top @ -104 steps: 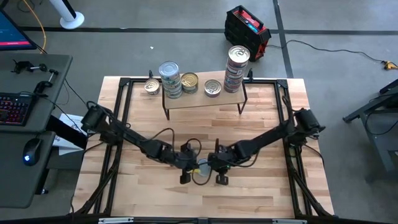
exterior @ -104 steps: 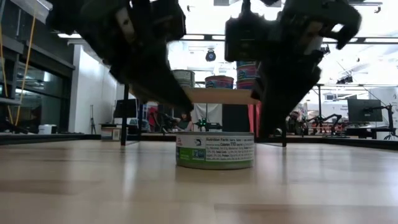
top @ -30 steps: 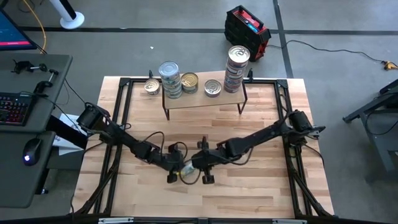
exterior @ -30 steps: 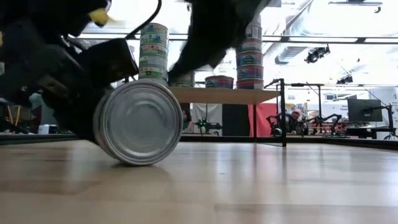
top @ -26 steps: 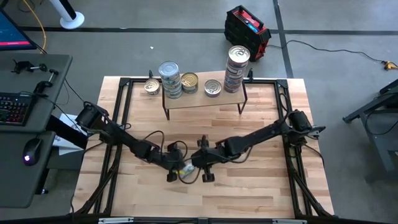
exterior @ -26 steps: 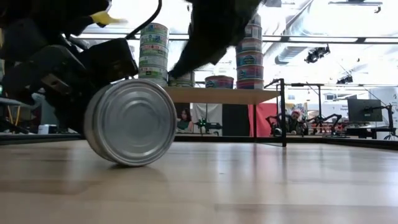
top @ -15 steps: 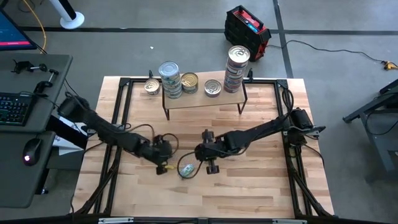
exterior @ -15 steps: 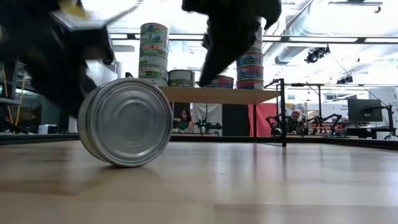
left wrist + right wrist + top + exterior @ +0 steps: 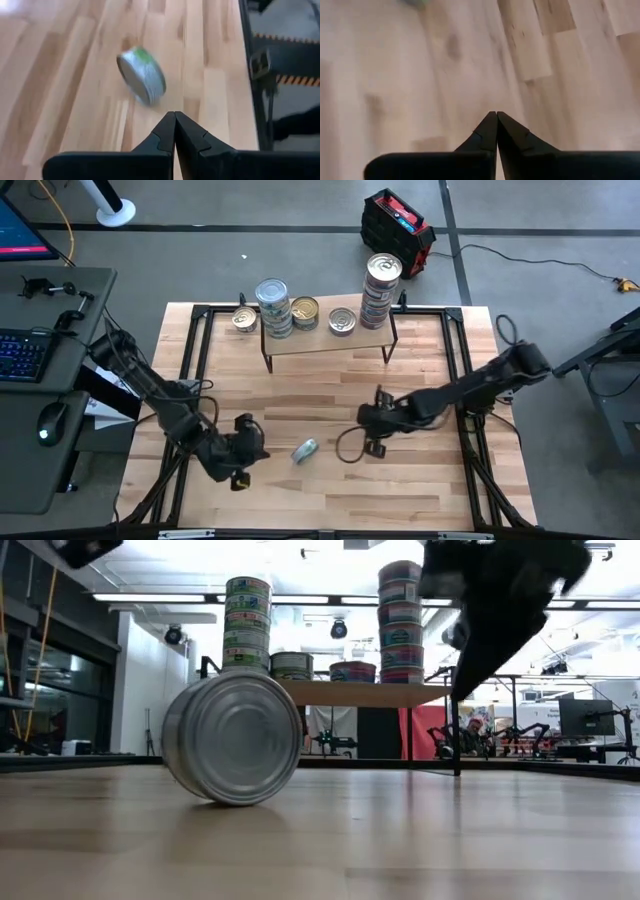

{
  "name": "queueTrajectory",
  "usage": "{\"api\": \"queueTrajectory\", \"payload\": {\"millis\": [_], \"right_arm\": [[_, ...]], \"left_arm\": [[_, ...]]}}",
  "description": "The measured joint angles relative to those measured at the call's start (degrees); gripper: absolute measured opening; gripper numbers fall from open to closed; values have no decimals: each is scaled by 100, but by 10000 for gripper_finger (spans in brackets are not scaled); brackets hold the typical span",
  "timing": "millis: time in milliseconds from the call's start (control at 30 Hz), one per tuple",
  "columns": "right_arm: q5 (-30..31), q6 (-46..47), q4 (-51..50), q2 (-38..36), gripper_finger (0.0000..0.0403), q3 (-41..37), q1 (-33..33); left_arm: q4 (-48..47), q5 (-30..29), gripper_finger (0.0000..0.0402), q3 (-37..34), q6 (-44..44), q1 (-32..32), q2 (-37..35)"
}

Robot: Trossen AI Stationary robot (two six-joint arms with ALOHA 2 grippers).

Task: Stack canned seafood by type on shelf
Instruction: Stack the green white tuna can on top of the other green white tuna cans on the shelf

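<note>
One tin of canned seafood (image 9: 305, 449) stands on its rim on the tabletop, its silver end (image 9: 232, 738) facing the low view. It also shows in the left wrist view (image 9: 142, 75). My left gripper (image 9: 240, 475) is shut, left of the tin and apart from it (image 9: 174, 117). My right gripper (image 9: 377, 446) is shut, right of the tin and above bare wood (image 9: 493, 117). The shelf (image 9: 325, 340) at the far side carries two tall stacks of tins (image 9: 273, 307) (image 9: 381, 284), a short stack of two and one single tin (image 9: 305, 312) (image 9: 342, 321).
One more tin (image 9: 243, 320) sits just left of the shelf. Black frame rails (image 9: 462, 380) run along the table's sides. A desk with keyboard and mouse (image 9: 40, 350) stands off the left edge. Bare wood lies around the lone tin.
Both shut grippers have drawn away from the tin they flanked. The left has risen and gone toward the table's left and near edges. The right has gone toward the right edge. The tin stays on its rim and has rolled slightly.
</note>
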Motion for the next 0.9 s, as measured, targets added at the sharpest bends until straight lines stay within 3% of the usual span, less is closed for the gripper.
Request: {"api": "queueTrajectory", "payload": {"millis": [100, 233, 400, 500, 700, 900], "right_arm": [[24, 603, 636, -438, 0, -443, 153], [283, 1096, 668, -638, 0, -570, 293], [297, 1263, 369, -647, 0, -579, 446], [293, 1265, -56, -648, 0, -579, 620], [513, 1592, -826, -655, 0, -734, 1063], [624, 1856, -767, -657, 0, -988, 1283]], "left_arm": [[-62, 35, 8, 281, 78, 236, -4], [109, 667, 45, 495, 594, 621, -4], [1030, 1030, 133, 496, 673, 862, 138], [1025, 1038, 190, 696, 258, 890, 539], [262, 1041, 267, 1894, -339, 918, 1816], [-1280, 43, 282, 2881, -1074, 1227, 2810]]}}
